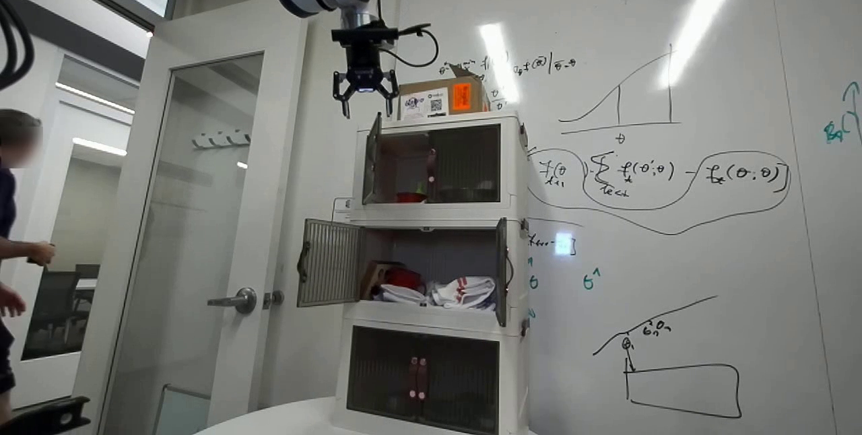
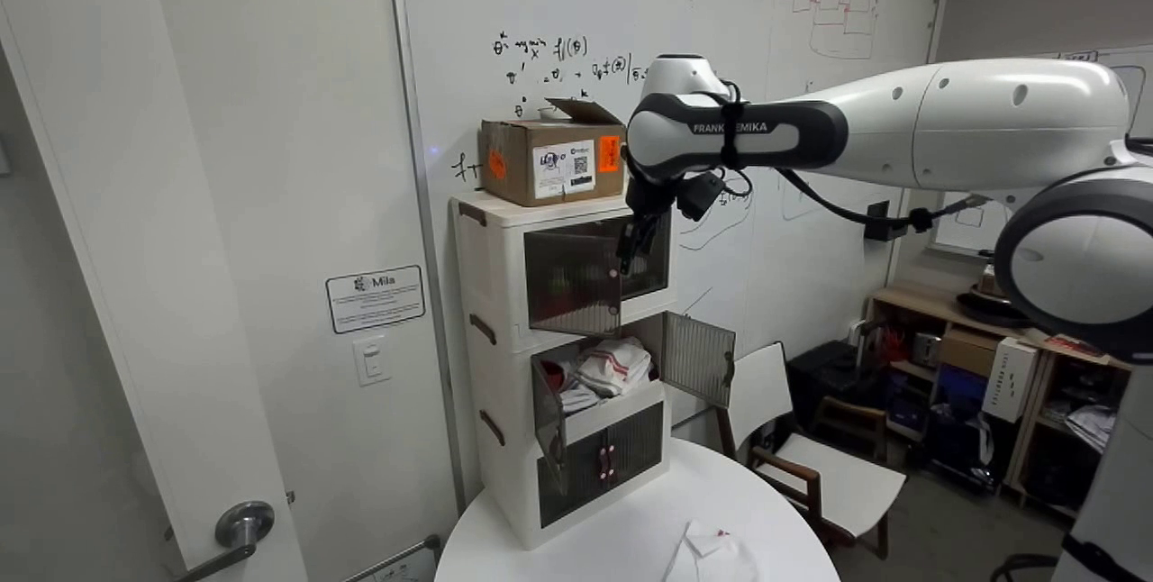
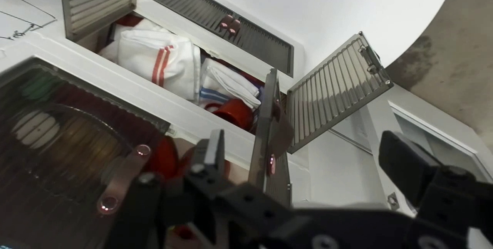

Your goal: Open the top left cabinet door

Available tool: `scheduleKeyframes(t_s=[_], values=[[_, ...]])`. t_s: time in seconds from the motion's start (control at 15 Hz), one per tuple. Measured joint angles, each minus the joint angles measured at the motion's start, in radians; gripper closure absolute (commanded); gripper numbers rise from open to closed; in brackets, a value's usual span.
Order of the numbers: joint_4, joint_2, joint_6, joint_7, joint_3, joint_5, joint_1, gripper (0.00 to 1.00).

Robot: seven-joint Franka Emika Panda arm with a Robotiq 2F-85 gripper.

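The top left cabinet door stands swung outward, nearly edge-on in that exterior view. In an exterior view, its dark pane shows angled out from the white cabinet. My gripper is open and empty, pointing down near the door's top edge. In an exterior view, the gripper overlaps the door's handle edge. In the wrist view, the door with its handle stands edge-on between the spread fingers, closer to the left finger. I cannot tell whether they touch.
The top right door is shut. Both middle-tier doors, left and right, stand open, with towels inside. The lowest doors are shut. A cardboard box sits on top. A round white table bears the cabinet.
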Motion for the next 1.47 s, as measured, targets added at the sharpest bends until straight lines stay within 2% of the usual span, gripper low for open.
scheduleKeyframes(t_s=[0.4,0.93,1.47], values=[[0.025,0.027,0.02,-0.061,0.003,0.05,-0.002,0.0],[0.024,0.053,0.118,-0.12,0.006,0.107,-0.004,0.0],[0.002,0.066,0.137,-0.101,0.039,0.192,-0.002,0.0]])
